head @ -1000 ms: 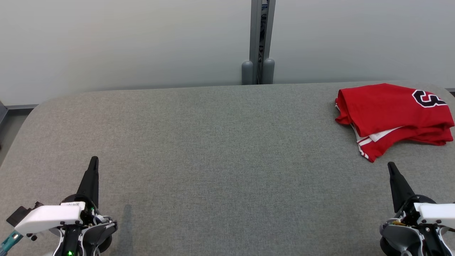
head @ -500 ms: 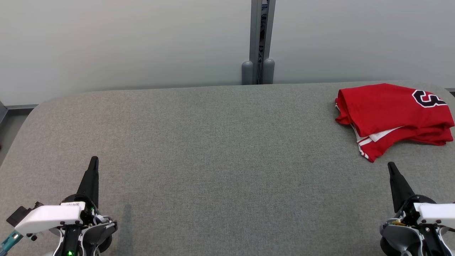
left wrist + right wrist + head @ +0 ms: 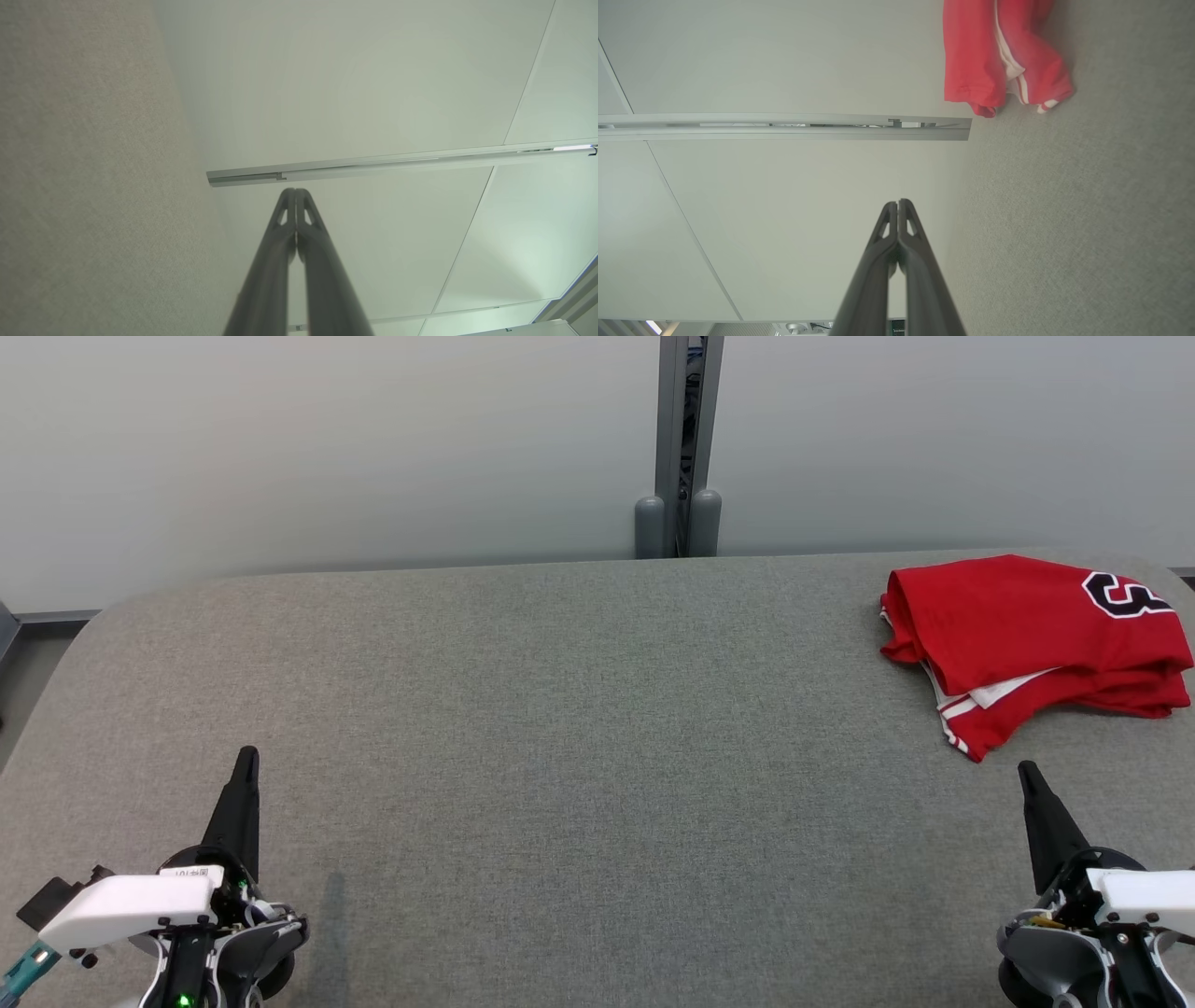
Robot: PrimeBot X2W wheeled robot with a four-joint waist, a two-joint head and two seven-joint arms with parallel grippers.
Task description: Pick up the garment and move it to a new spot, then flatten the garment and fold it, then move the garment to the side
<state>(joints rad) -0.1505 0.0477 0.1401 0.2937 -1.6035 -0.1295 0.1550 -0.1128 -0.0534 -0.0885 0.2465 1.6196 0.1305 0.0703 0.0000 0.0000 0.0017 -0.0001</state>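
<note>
Along the near edge of the tabletop (image 3: 597, 728), what sits closest?

— Your two grippers. Over the near left corner you have your left gripper (image 3: 246, 756). Its two long dark fingers are pressed together into a single point that aims toward the far edge, and it holds nothing. Over the near right corner is your right gripper (image 3: 1027, 770) in the same pose, with its fingers closed flat against each other and nothing between them.

— Do the wrist views agree?

— Yes. Each one shows you its own pair of fingers meeting at the tips, with only a thin slit between them lower down.

— Where is the garment?

— At the far right corner of the tabletop. The garment (image 3: 1018, 625) is red and folded into a loose stack. White stripes (image 3: 954, 709) show along its near side, and a black numeral 3 (image 3: 1120, 595) edged in white sits close to the right edge. The stack lies on the grey fabric surface just beyond the tip of your right gripper. It is apart from that gripper, and no finger touches the cloth. Your left gripper is well apart from it, across the width of the tabletop.

— And past the far edge?

— A pale wall (image 3: 327, 448), with a grey metal post (image 3: 689, 429) standing upright behind the middle of that edge.
</note>
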